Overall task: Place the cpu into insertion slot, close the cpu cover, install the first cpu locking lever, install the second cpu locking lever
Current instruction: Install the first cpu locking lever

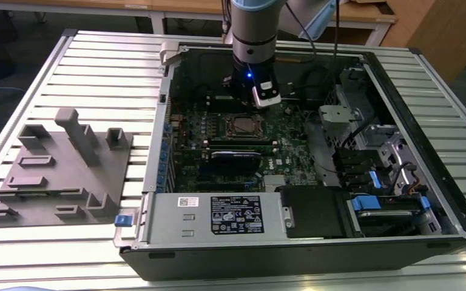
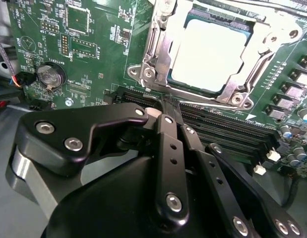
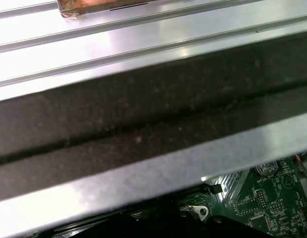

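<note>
In the second wrist view the cpu (image 2: 210,52) lies in the insertion slot, its silvery top showing through the window of the cpu cover (image 2: 155,54). The cover lies flat over the cpu. My gripper (image 2: 167,105) hangs just beside the socket, over the long black memory slots (image 2: 227,131). Its black fingers (image 2: 168,144) are pressed together with nothing between them. In the exterior view the gripper (image 1: 252,103) stands inside the open computer case, just behind the insertion slot (image 1: 241,125) on the green motherboard (image 1: 216,139). I cannot tell how the locking levers stand.
A grey fixture block (image 1: 55,163) sits on the slatted table at the exterior view's left. Inside the case are a power supply (image 1: 216,215) at the front and drive bays (image 1: 378,182) at the right. The case wall (image 3: 143,129) runs close by the wrist.
</note>
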Motion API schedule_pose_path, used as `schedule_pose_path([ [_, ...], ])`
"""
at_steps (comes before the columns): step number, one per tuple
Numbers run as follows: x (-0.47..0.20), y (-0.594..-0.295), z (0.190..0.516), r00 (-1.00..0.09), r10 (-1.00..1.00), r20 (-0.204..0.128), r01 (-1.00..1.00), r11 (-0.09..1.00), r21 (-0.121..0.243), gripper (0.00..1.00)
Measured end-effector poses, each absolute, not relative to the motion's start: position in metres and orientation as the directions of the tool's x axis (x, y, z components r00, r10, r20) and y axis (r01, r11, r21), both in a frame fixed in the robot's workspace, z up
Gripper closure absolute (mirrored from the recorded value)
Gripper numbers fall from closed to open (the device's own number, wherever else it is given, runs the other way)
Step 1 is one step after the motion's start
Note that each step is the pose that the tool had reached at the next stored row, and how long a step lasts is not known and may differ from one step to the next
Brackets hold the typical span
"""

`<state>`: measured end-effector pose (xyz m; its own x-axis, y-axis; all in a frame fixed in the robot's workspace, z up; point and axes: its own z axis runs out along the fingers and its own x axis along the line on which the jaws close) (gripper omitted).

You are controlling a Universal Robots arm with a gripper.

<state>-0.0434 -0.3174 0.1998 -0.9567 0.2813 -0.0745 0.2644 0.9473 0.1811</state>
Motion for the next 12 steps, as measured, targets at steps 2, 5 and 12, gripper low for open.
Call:
schedule_pose_path([
  [2,-0.0433,-0.3174,0.1997,-0.957,0.281,-0.075,0.264,0.947,0.181,0.89],
  [5,-0.0433,-0.3173,0.1997,-0.957,0.281,-0.075,0.264,0.947,0.181,0.89],
  [12,-0.0434,-0.315,0.1997,-0.957,0.281,-0.077,0.265,0.948,0.176,0.89],
])
